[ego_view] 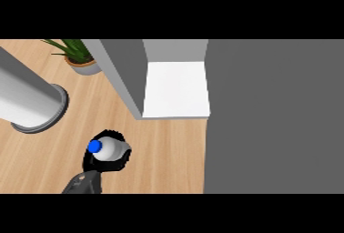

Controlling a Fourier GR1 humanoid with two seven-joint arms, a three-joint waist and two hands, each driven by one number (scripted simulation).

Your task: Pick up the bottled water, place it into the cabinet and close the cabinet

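Observation:
The bottled water [111,149], white with a blue cap [94,146], shows with its cap to the left at the lower left above the wooden counter [168,154]. My left hand [107,165] is curled round it, black fingers wrapping both sides and leaving most of the body in view. The cabinet [176,88] stands open up and to the right of the bottle; its white shelf floor shows between a grey side wall [124,77] and a broad grey panel [272,113] on the right. The bottle is outside the cabinet, short of the shelf's front edge. My right hand does not show.
A potted green plant [77,57] stands at the back left beside the cabinet wall. A large pale cylinder on a round grey base [30,102] fills the left edge, close to the held bottle.

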